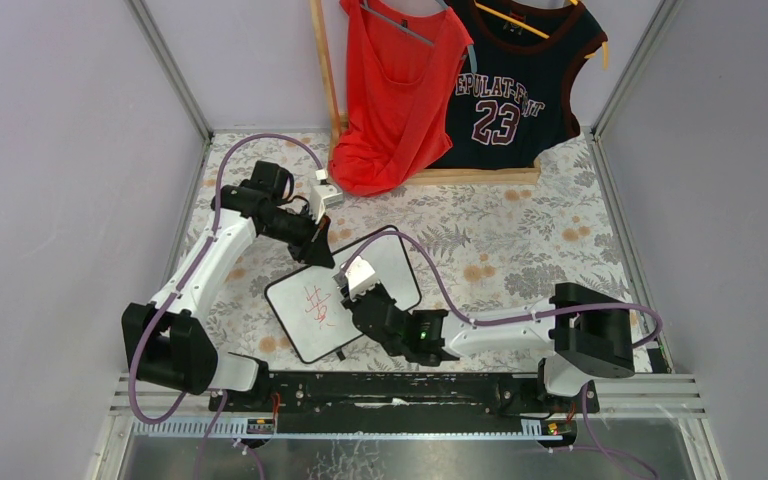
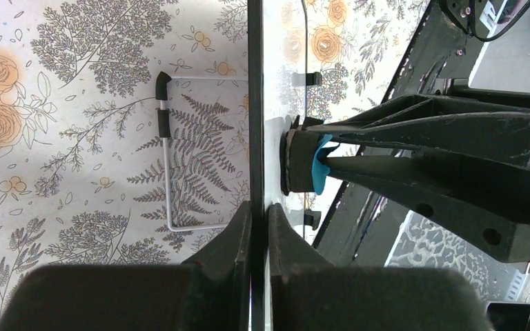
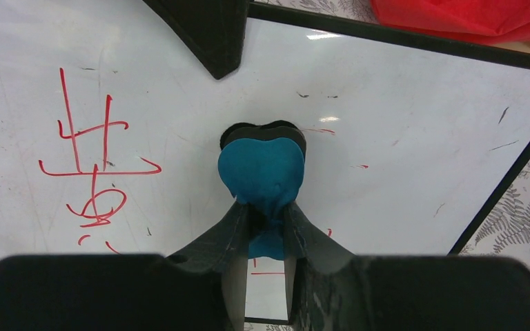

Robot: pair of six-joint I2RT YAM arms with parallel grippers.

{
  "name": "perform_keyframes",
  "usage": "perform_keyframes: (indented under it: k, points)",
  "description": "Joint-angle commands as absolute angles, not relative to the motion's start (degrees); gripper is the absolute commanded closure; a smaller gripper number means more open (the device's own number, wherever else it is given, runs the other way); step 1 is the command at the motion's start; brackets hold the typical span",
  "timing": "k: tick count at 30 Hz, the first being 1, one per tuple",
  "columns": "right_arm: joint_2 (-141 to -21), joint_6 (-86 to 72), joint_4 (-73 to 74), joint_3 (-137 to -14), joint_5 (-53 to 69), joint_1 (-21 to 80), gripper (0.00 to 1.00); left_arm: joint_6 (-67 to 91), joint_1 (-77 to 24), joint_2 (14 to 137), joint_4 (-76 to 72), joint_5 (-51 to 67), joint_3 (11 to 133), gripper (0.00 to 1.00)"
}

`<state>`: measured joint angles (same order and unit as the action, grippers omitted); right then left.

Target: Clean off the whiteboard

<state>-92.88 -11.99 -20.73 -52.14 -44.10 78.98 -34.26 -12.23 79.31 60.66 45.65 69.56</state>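
The whiteboard stands tilted on the floral cloth, with red handwritten characters on its left half. My left gripper is shut on the board's upper edge; in the left wrist view its fingers clamp the black frame edge-on. My right gripper is shut on a blue eraser, whose black pad presses against the board's face to the right of the red characters. Faint red smears lie beside the eraser.
A red top and a black number 23 jersey hang on a wooden rack at the back. A small white camera mount sits on the left arm's wrist. The board's wire stand rests on the cloth. Grey walls close in both sides.
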Motion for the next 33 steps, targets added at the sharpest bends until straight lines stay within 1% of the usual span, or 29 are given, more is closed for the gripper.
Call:
perform_keyframes:
  k: [1, 13, 18, 26, 33]
  points:
    - [-94.64, -10.44, -22.78, -55.65, -43.87, 77.17, 1.0, -38.48, -14.17, 79.96, 64.27, 42.12, 65.86, 1.0]
    - [-84.95, -9.21, -21.72, -46.9, -46.48, 68.9, 1.0, -39.01, -14.22, 79.62, 64.65, 41.91, 65.09, 1.0]
    - [-81.96, -8.49, -21.54, -45.74, -46.41, 68.22, 1.0, -38.97, -14.24, 79.87, 64.69, 42.26, 65.12, 1.0]
    - [-85.31, -10.76, -22.91, -48.19, -38.81, 69.37, 1.0, -38.83, -14.23, 80.22, 64.65, 42.28, 65.12, 1.0]
    - [-91.13, -9.45, -21.79, -56.71, -36.33, 74.8, 1.0, -38.86, -14.33, 80.5, 64.72, 42.34, 65.11, 1.0]
